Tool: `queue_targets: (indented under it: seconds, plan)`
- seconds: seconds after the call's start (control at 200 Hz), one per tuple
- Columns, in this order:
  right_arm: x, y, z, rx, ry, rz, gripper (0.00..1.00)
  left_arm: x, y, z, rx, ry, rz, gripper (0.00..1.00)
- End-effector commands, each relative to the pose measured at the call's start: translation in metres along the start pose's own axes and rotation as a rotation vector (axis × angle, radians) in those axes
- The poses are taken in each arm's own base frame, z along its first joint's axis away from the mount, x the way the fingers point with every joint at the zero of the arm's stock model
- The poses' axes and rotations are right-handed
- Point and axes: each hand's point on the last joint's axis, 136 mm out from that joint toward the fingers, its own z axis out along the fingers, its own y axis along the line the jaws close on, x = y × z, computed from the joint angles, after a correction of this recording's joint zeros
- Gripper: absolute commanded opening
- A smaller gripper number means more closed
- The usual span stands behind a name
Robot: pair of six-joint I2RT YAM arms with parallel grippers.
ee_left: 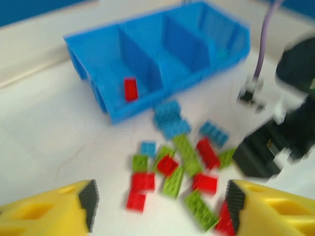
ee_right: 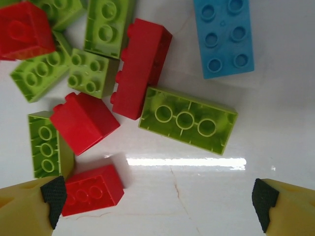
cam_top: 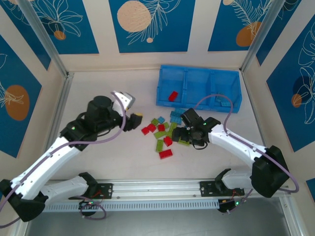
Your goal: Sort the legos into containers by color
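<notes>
Fingertips of the right gripper sit at the bottom corners of its wrist view. The black pads are spread wide, with only bare table between them. A small red brick lies just beside the pad at the left of that view. Directly ahead of the gap is a lime green brick, hollow side up. Its long axis runs across from one pad towards the other with a slight tilt, so the jaws would close on its short ends. I judge that a quarter turn of the wrist would give a surer hold across the narrow sides. Beyond it are more red and green bricks packed close, and a light blue brick lying apart with its length pointing away.

From above, the right gripper hangs over the right side of the pile, so it is the nearer arm. The left gripper is just off the pile's left edge. Its yellow fingers are also wide open and empty in its own view, with the bricks ahead of them.

Farthest back is the blue bin, its length running across the table. One red brick lies in its left compartment.
</notes>
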Motion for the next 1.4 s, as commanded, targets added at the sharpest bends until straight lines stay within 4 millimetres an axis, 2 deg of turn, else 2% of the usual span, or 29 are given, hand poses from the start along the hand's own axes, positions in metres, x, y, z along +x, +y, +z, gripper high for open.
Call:
queue_targets:
  seconds: [0.0,0.18,0.315,0.385,0.475,0.615,0.82,0.87,0.98,1.1,1.285,1.395]
  plan:
    - [-0.004,0.009,0.016,-0.046,0.022,-0.045,1.0,0.004,-0.007,0.003,0.045,0.038,0.063,0.9]
    - [-0.005,0.004,0.042,-0.012,0.061,-0.07,0.99,0.009,-0.008,0.003,0.051,0.069,0.053,1.0]
    - [-0.013,-0.013,0.057,0.104,0.042,-0.048,1.0,0.014,-0.001,0.001,0.015,0.113,0.11,1.0]
    - [-0.016,-0.016,0.063,0.128,0.031,-0.049,0.99,0.017,0.003,0.003,-0.008,0.116,0.151,1.0]
    - [-0.019,-0.02,0.068,0.15,0.023,-0.048,0.94,0.025,0.007,0.01,-0.022,0.117,0.19,1.0]
    - [-0.015,-0.022,0.075,0.148,0.039,-0.052,0.9,0.03,0.006,0.017,-0.008,0.123,0.206,1.0]
    - [-0.007,-0.009,0.063,0.024,0.055,-0.039,0.82,0.031,0.009,0.015,-0.01,0.073,0.225,1.0]
    - [0.001,-0.008,0.058,0.009,0.077,-0.038,0.85,0.032,0.009,0.015,-0.011,0.075,0.23,1.0]
    - [0.017,0.004,0.039,-0.046,0.08,-0.093,0.99,0.036,0.01,0.017,-0.007,0.089,0.235,1.0]
    - [0.032,0.014,0.023,-0.104,0.076,-0.117,0.99,0.039,0.007,0.02,0.013,0.097,0.23,1.0]
    - [0.052,-0.01,0.032,0.021,0.102,-0.133,0.98,0.038,0.005,0.017,0.024,0.083,0.236,1.0]
    - [0.054,-0.015,0.038,0.06,0.115,-0.136,0.95,0.038,0.007,0.017,0.013,0.083,0.24,1.0]
